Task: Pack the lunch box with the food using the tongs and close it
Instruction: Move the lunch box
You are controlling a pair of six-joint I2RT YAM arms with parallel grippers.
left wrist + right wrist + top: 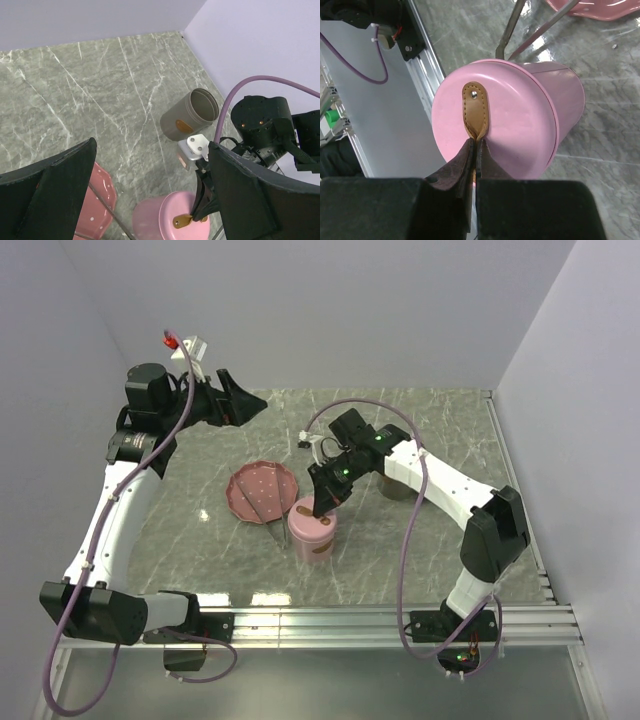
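Pink lunch box [313, 535] at centre of the top view, lid on, just beside the pink plate [245, 485]; tongs [268, 512] lying across that plate, joined end near the box. Right claw [474, 150] clenched on the lid's brown leather tab [475, 107]; left claw [245, 400] released, high at upper left. Likely trouble: thin tab slipping free, or a sideways tug tipping the box onto the surface [420, 430]. Pinch clear only from the right wrist; grey tin [192, 114] standing upright plain only from the left wrist. No food visible anywhere.
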